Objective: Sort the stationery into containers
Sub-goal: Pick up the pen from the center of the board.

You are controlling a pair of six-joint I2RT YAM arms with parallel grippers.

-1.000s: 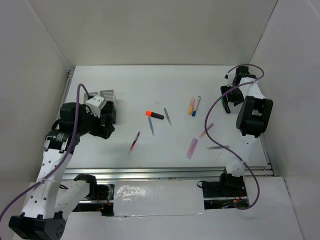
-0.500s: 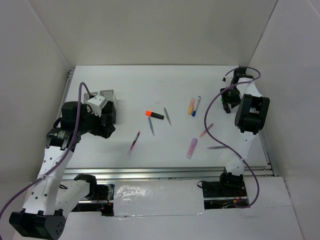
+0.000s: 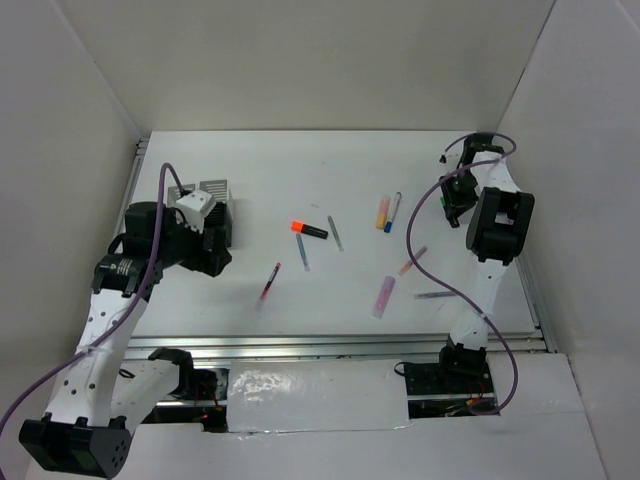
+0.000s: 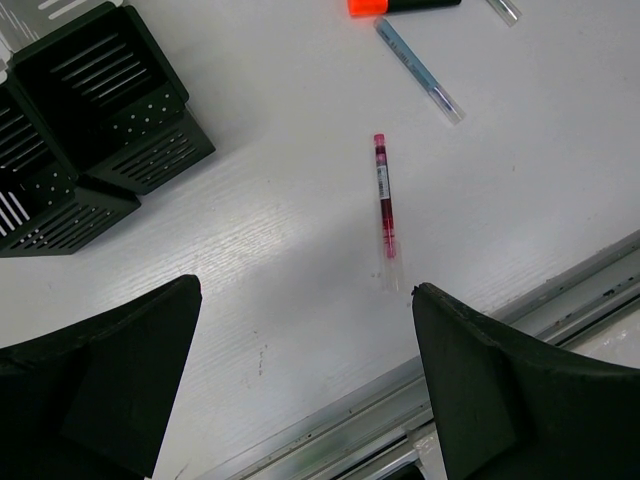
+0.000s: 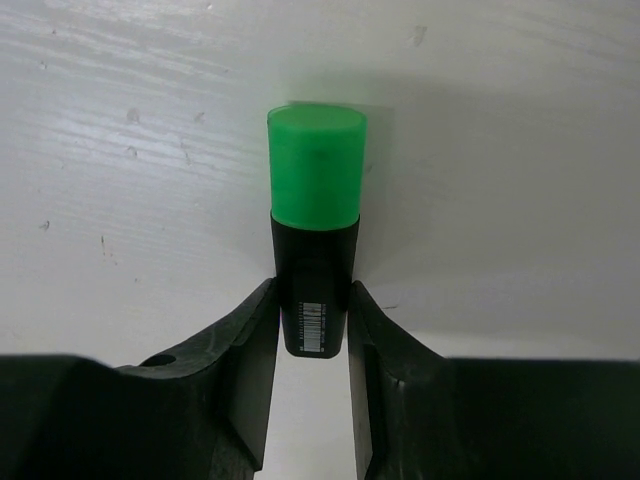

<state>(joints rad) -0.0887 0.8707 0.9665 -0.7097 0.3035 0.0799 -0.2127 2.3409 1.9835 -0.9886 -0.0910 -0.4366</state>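
The right gripper (image 5: 312,300) is at the far right of the surface (image 3: 300,160), low over it and clamped on the green highlighter (image 5: 315,200). One finger (image 5: 245,350) presses each side of its black barrel, just behind the green cap, which points away from the wrist. The wrist view does not show whether the highlighter lies on the surface or is lifted off it. The left gripper (image 4: 305,292) hangs with its fingers wide apart above the left part of the surface, holding nothing. The cups (image 3: 215,200) stand clustered just beyond it at the far left, and its wrist view shows two black ones (image 4: 100,90) side by side, touching. A red pen (image 4: 384,200) lies on the surface below the left gripper, apart from the cups. Beyond it lie a blue pen (image 4: 420,72) and an orange highlighter with a black barrel (image 3: 309,230), with a grey pen (image 3: 335,233) just beside them. Further right, an orange marker (image 3: 382,212) and a white pen with a blue cap (image 3: 393,211) lie side by side. A pink highlighter (image 3: 382,296) lies nearer the arms, between the two grippers.
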